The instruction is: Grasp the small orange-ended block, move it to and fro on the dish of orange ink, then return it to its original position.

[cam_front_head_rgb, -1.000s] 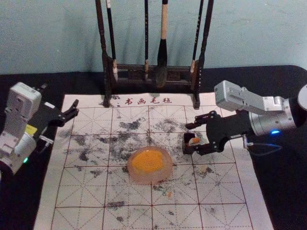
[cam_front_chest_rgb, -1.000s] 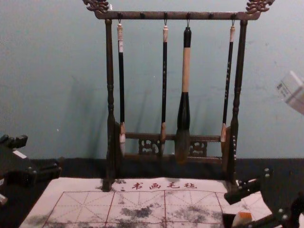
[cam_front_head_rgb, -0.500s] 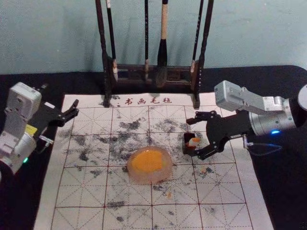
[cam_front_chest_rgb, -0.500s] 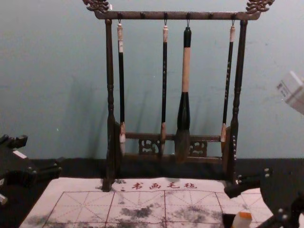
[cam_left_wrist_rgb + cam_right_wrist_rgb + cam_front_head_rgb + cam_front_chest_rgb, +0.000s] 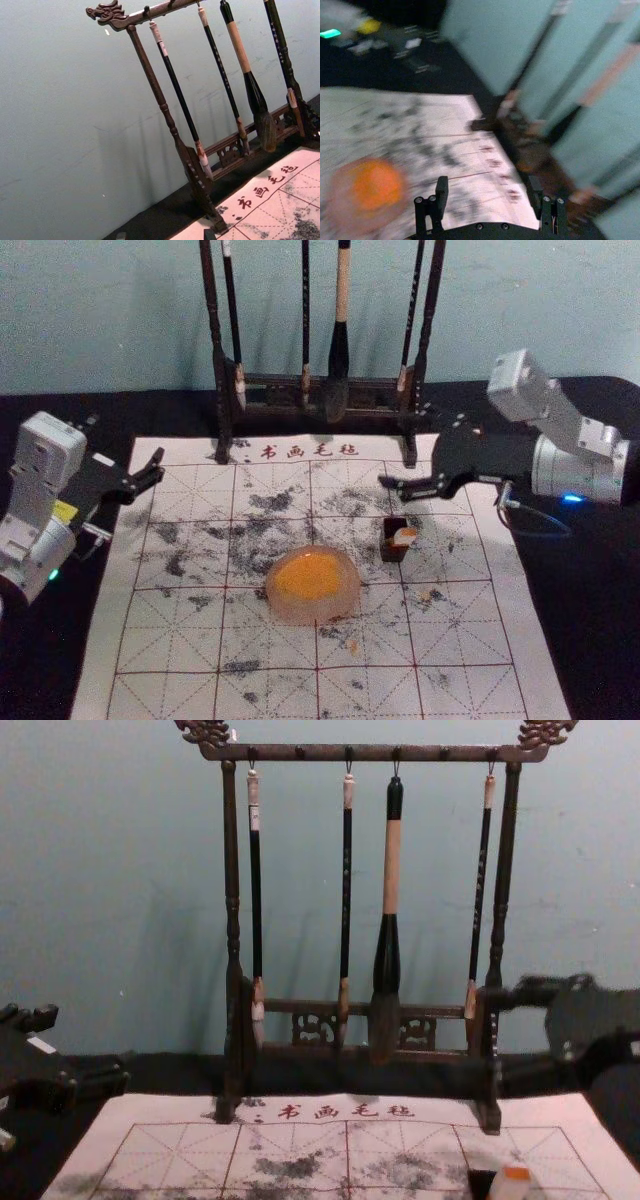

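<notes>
The small orange-ended block (image 5: 404, 537) sat at the small dark box (image 5: 394, 551) on the right part of the mat (image 5: 180, 640), tilted, and it seemed to lean partly inside it. To its left and a little nearer lay the dish (image 5: 342, 606), its middle covered with orange ink (image 5: 308, 575).

The right gripper (image 5: 405, 447) was raised beyond the block, apart from it, near the brush stand's right foot; its jaws stood wide apart with nothing between them. The left gripper (image 5: 128, 440) was parked at the far left edge of the mat, spread open and holding nothing.

Along the mat's far edge ran red characters, 书画毛毡, above a printed grid marked with dark smudges. Behind stood the brush stand (image 5: 232, 890) with four hanging brushes (image 5: 391, 870); the small characters down their shafts were too small to read. A yellow sticker (image 5: 65, 511) was on the left arm, its print unreadable.
</notes>
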Tool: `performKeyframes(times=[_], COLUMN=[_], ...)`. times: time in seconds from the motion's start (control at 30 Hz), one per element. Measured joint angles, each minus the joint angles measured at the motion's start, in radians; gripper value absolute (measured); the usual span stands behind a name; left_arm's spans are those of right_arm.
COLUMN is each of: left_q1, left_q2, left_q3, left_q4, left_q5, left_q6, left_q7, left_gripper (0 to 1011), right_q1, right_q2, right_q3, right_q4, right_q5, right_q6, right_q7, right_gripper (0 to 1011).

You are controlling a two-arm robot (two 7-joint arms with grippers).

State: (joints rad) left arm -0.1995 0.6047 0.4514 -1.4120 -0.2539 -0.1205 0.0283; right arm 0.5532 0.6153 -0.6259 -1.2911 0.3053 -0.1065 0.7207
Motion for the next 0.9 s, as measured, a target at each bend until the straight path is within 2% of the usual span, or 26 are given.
performKeyframes(times=[0.03,0.07,0.17,0.2,0.27,0.3,0.37,0.43,0.7,0.9], left_q1=[0.000,0.000,0.000,0.000,0.000,0.000,0.000,0.000,0.000,0.000], left_q2=[0.000,0.000,0.000,0.000,0.000,0.000,0.000,0.000,0.000,0.000], left_q3=[0.000,0.000,0.000,0.000,0.000,0.000,0.000,0.000,0.000,0.000], left_q4=[0.000,0.000,0.000,0.000,0.000,0.000,0.000,0.000,0.000,0.000], left_q5=[0.000,0.000,0.000,0.000,0.000,0.000,0.000,0.000,0.000,0.000], left_q6=[0.000,0.000,0.000,0.000,0.000,0.000,0.000,0.000,0.000,0.000], left_q7=[0.000,0.000,0.000,0.000,0.000,0.000,0.000,0.000,0.000,0.000], left_gripper=[1001,1001,1001,1001,1001,1001,1001,1002,1001,1001], right_q1=[-0.014,-0.050,-0.108,-0.146,-0.182,-0.216,-0.244,-0.290,-0.337,-0.340], right_q2=[-0.001,-0.006,-0.015,-0.021,-0.030,-0.040,-0.050,-0.074,-0.123,-0.131], right_q3=[0.012,0.042,0.082,0.103,0.122,0.136,0.145,0.162,0.181,0.186], right_q4=[-0.007,-0.024,-0.048,-0.062,-0.073,-0.080,-0.081,-0.077,-0.034,-0.024], right_q5=[0.003,0.011,0.015,0.005,-0.006,-0.020,-0.029,-0.046,-0.078,-0.086], right_q6=[0.000,0.000,-0.008,-0.023,-0.041,-0.061,-0.075,-0.101,-0.127,-0.131], right_q7=[-0.027,-0.092,-0.193,-0.262,-0.325,-0.377,-0.416,-0.483,-0.560,-0.568], right_gripper=[1002,1002,1002,1002,1002,1002,1002,1002,1002,1002])
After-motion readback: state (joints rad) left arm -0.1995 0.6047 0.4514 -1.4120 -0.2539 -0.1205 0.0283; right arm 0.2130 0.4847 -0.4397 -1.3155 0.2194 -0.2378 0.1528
